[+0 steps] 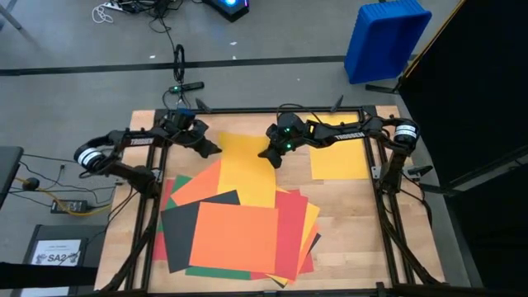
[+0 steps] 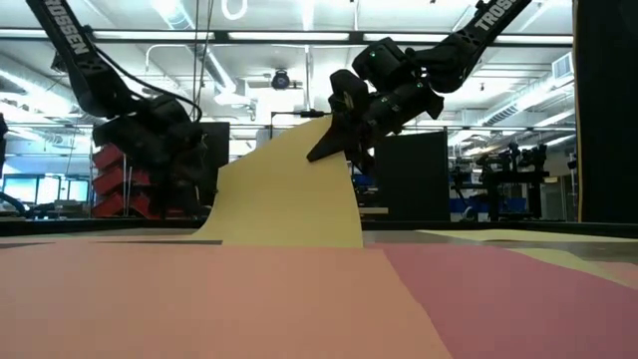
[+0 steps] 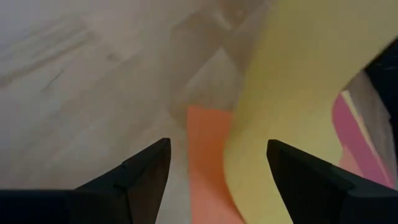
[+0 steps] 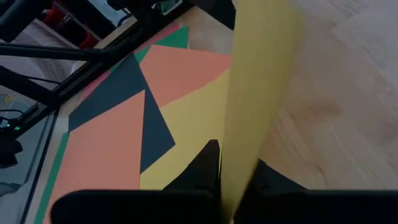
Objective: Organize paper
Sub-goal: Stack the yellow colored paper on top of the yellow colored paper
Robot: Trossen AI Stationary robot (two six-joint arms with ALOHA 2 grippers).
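A yellow sheet of paper (image 1: pixel 243 169) lies at the table's far middle. Its near part is tucked under the top sheets of a fanned pile of orange, red, black and green sheets (image 1: pixel 239 235). My right gripper (image 1: pixel 271 158) is shut on its far right part, which curves up off the table (image 2: pixel 289 189). My left gripper (image 1: pixel 210 148) stands open low at the sheet's left side. The yellow sheet (image 3: pixel 292 81) and an orange sheet (image 3: pixel 208 162) show between and past its fingers (image 3: pixel 146 180). Whether the left gripper touches them I cannot tell. My right gripper pinches the yellow sheet's right edge (image 4: pixel 239 168) near its far corner between its two shut fingers, a single layer. The fingers slant down from the table's far right. The held part is raised (image 2: pixel 324 130) and the sheet curves down in a slack bow to the pile.
A second yellow sheet (image 1: pixel 340 157) lies flat at the table's far right. Bare wood shows at the near right (image 1: pixel 363 239). The black frame rails (image 1: pixel 388 214) run along the table's sides. A blue bin (image 1: pixel 384 37) and a white printed sheet (image 1: pixel 58 252) sit off the table.
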